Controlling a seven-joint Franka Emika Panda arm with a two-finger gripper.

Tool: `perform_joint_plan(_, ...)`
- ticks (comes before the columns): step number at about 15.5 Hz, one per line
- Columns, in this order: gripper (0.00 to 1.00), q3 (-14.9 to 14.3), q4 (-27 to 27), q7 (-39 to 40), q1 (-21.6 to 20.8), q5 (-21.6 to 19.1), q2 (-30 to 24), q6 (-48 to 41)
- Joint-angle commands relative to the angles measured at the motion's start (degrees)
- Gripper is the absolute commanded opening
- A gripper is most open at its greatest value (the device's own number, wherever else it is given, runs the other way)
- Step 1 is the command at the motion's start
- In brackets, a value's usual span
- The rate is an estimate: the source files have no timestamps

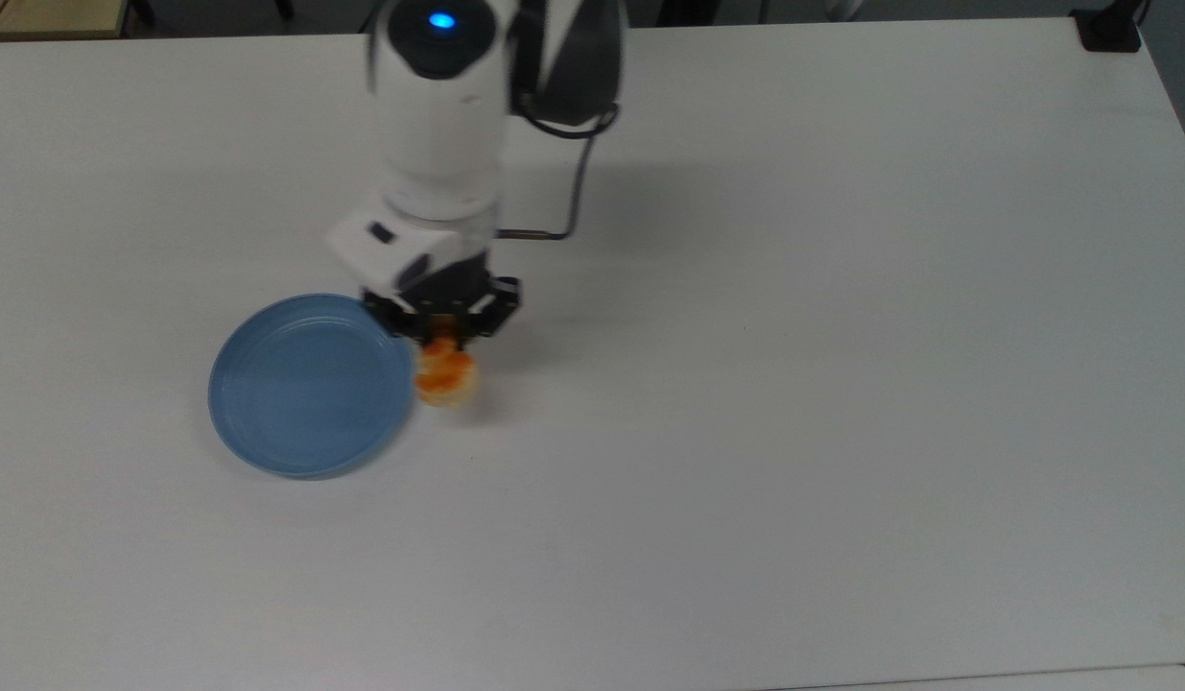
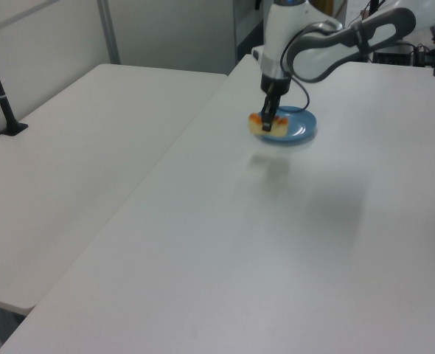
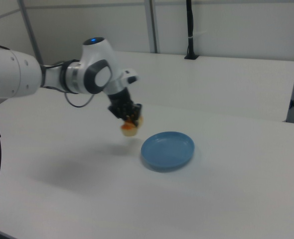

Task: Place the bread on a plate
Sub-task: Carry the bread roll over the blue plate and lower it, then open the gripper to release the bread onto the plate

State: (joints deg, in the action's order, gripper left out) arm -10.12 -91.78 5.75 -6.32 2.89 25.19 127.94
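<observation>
End effector [image 1: 445, 338] grasping the bread [image 1: 446, 377] between its fingers, carried clear above the white counter [image 1: 841, 384]; the bread hangs just beside the light-blue plate [image 1: 309, 384], at its rim on the top view's right

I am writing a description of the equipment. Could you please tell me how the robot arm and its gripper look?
The arm has glossy white shells with dark grey joint sections. A round black cap with a glowing blue light sits on the wrist. A thin dark cable loops beside the wrist. The gripper has a white body and small black fingers.
</observation>
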Motion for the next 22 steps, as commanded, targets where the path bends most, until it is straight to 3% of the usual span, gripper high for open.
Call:
perform_joint_plan(1, 0.36, -5.08, -1.12, 5.93, 1.04, -0.68, -0.84, 0.54)
perform_joint_plan(5, 0.44, -5.71, -1.73, 6.91, 4.47, -1.3, 2.13, 8.1)
perform_joint_plan(8, 0.6, -5.71, -1.65, 6.47, 4.91, -1.22, 4.6, 10.56)
perform_joint_plan(9, 0.83, -5.71, -1.73, 6.21, 4.91, -1.22, 4.78, 11.01)
perform_joint_plan(10, 1.0, -5.71, -1.73, 6.03, 4.91, -1.3, 5.04, 11.01)
perform_joint_plan(17, 1.0, -5.71, -1.73, 4.29, 4.47, -1.22, 1.89, 9.0)
perform_joint_plan(22, 1.0, -5.44, -1.56, -3.28, 1.14, -1.22, -6.45, -4.5)
